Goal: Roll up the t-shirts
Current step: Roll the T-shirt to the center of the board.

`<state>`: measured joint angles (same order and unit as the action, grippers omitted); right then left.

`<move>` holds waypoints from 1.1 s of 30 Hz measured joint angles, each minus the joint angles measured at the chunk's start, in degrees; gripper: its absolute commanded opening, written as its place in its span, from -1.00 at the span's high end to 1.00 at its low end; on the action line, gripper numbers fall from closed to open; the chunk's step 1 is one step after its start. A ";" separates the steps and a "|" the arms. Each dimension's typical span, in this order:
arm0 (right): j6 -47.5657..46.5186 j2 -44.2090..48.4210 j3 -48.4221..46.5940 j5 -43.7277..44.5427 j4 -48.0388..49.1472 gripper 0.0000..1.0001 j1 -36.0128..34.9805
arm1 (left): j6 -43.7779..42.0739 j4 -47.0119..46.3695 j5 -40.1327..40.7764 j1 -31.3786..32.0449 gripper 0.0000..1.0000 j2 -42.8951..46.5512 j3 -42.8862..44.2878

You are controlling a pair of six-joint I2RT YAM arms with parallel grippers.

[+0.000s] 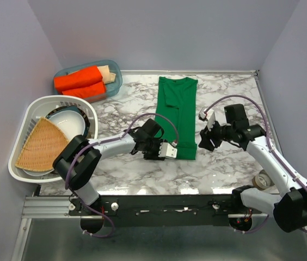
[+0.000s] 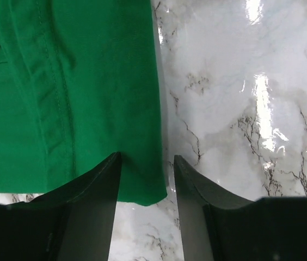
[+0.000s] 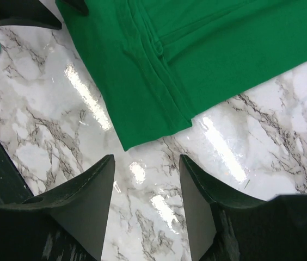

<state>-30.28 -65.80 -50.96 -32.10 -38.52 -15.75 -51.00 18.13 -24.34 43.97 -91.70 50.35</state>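
**Catch both hem corners level before the first turn**

From above, the green t-shirt (image 1: 177, 117) lies folded into a long strip down the middle of the desk (image 1: 126, 174). Its neck is towards the top of the frame and its hem towards the bottom. My left jaws sit at the hem's lower-left corner. My right jaws sit just off its lower-right corner. Orange-red rolls (image 1: 79, 82) and a beige roll (image 1: 108, 72) lie in the tub (image 1: 118, 81) at upper left, so I judge the green shirt is the one left to roll.

In my left wrist view, the jaws are spread and straddle the hem corner at bottom centre. One finger (image 2: 88, 217) is over green cloth, the other over bare marble, and the corner lies in the gap. Nothing is pinched yet. I judge I should sink low enough to catch every folded layer, not just the top one.

In my right wrist view, the jaws are spread over bare marble at the bottom of the frame. The shirt's corner lies just above the gap, clear of both fingers. I judge I should advance to that corner and close at the same depth as the left. Uneven grips could start the roll crooked, and a loose first turn could leave it slack.
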 measured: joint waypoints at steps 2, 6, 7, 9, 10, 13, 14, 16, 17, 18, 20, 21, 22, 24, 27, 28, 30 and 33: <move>0.15 1.49 0.20 0.57 0.02 -0.19 0.00 | -0.55 1.44 1.44 0.44 0.22 -2.23 2.16; -0.57 6.03 2.32 2.47 1.31 -0.23 0.00 | -1.68 4.94 3.82 0.74 0.69 -5.60 5.95; -1.33 7.30 3.19 2.69 1.66 -0.25 0.00 | -1.95 5.60 3.98 0.74 0.77 -5.86 6.27; -3.54 10.16 5.42 2.86 2.32 -0.29 0.00 | -2.64 7.04 4.20 0.74 0.94 -5.97 6.69; -4.90 11.41 6.56 2.73 2.82 -0.31 0.00 | -2.64 8.04 4.22 0.74 0.98 -6.03 7.08; -9.53 15.15 10.67 1.68 4.17 -0.34 -0.46 | -1.40 12.59 3.76 0.52 1.00 -7.65 10.23; -11.58 16.15 12.33 1.20 4.61 -0.36 -1.16 | -0.37 14.84 2.71 0.11 1.00 -8.92 12.26; -14.60 16.74 14.51 0.59 5.14 -0.37 -2.64 | 1.38 18.84 0.00 -0.66 1.00 -11.41 16.33; -15.43 16.74 15.08 0.48 5.42 -0.38 -3.34 | 3.17 21.49 -2.14 -1.60 1.00 -13.16 19.08; -16.59 16.52 16.09 0.24 6.05 -0.39 -4.61 | 4.42 23.17 -3.91 -2.21 1.00 -14.32 21.05; -18.27 15.54 17.75 -0.09 7.58 -0.40 -7.56 | 6.91 25.40 -7.02 -3.50 1.00 -16.17 24.02; -18.62 14.91 18.14 -0.11 8.15 -0.41 -8.79 | 8.72 26.67 -9.14 -4.35 1.00 -16.96 25.31; -18.80 14.23 18.43 -0.13 8.87 -0.41 -9.88 | 10.03 27.32 -10.56 -4.96 1.00 -17.20 25.79; -18.86 12.46 18.60 -0.13 10.62 -0.43 -12.79 | 12.44 28.02 -13.11 -6.27 1.00 -17.29 26.08; -18.62 10.19 18.69 0.00 13.35 -0.44 -16.02 | 15.50 28.59 -16.33 -7.72 1.00 -17.29 26.08; -18.40 9.42 18.69 0.09 14.25 -0.45 -17.00 | 16.17 28.68 -17.09 -8.11 1.00 -17.29 26.08; -17.84 7.58 18.80 0.48 16.48 -0.46 -18.91 | 17.66 28.83 -19.12 -8.98 1.00 -17.29 26.08; -17.51 5.27 18.82 1.09 18.75 -0.48 -20.22 | 19.52 29.16 -21.70 -10.14 1.00 -17.29 26.08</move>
<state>-47.79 -60.53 -32.14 -31.00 -19.77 -35.97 -31.48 47.29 -46.04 33.82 -108.99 76.42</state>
